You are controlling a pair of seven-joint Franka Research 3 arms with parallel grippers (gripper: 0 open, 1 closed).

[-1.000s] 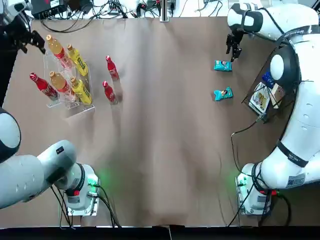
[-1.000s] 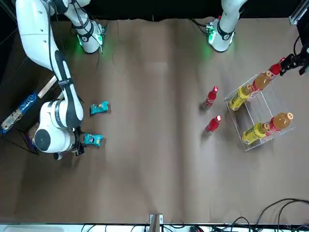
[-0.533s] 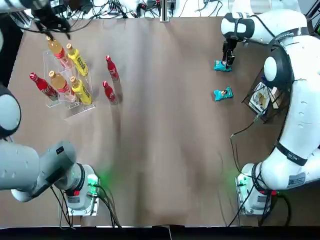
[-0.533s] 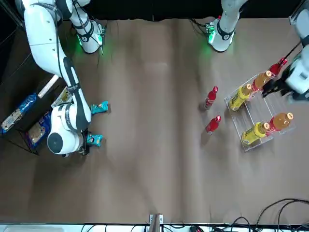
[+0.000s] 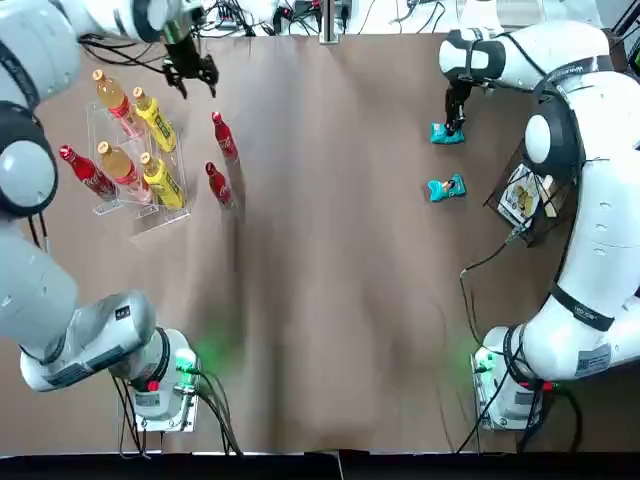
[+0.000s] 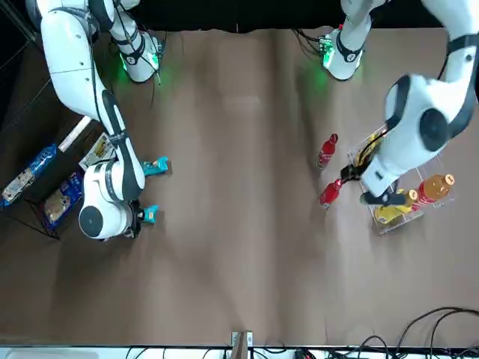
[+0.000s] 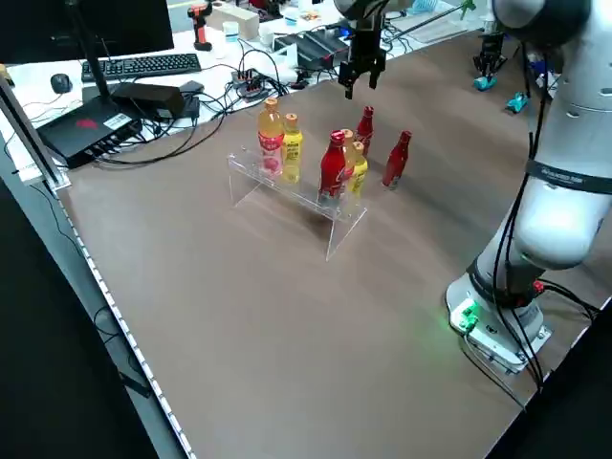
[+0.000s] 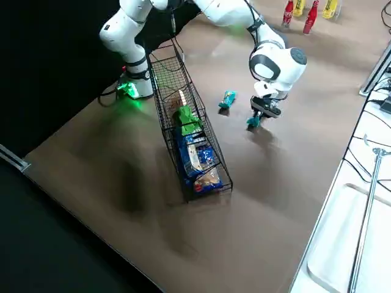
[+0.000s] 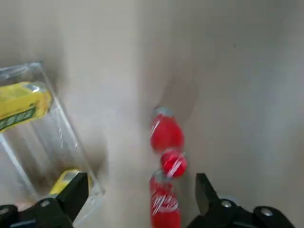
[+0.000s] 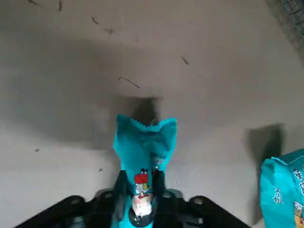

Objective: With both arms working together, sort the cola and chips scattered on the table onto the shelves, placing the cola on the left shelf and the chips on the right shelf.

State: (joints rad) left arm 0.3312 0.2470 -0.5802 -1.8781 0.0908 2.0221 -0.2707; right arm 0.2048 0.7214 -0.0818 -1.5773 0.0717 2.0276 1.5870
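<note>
Two cola bottles [image 5: 224, 136] [image 5: 218, 184] stand on the table right of the clear left shelf [image 5: 140, 205]. A third cola [image 5: 85, 172] rests at the shelf's left end. My left gripper [image 5: 190, 70] hovers open behind them, and the left wrist view shows both cola bottles [image 9: 164, 133] [image 9: 165, 204] between its spread fingers [image 9: 71, 194]. My right gripper [image 5: 455, 115] is closing on a teal chips packet [image 10: 145, 152] at table level. A second teal chips packet [image 5: 446, 187] lies nearer. A green chips packet [image 8: 186, 119] sits in the black wire right shelf [image 8: 208, 183].
Orange-capped and yellow bottles [image 5: 150, 120] fill the clear shelf. Blue and white packages [image 8: 198, 155] lie in the wire rack at the table's right edge. Cables and electronics [image 7: 143, 96] crowd the far edge behind the clear shelf.
My left gripper swung from the far left corner rightward, past the clear shelf, to above the standing cola. My right gripper came down onto the far teal packet and is closing on it.
</note>
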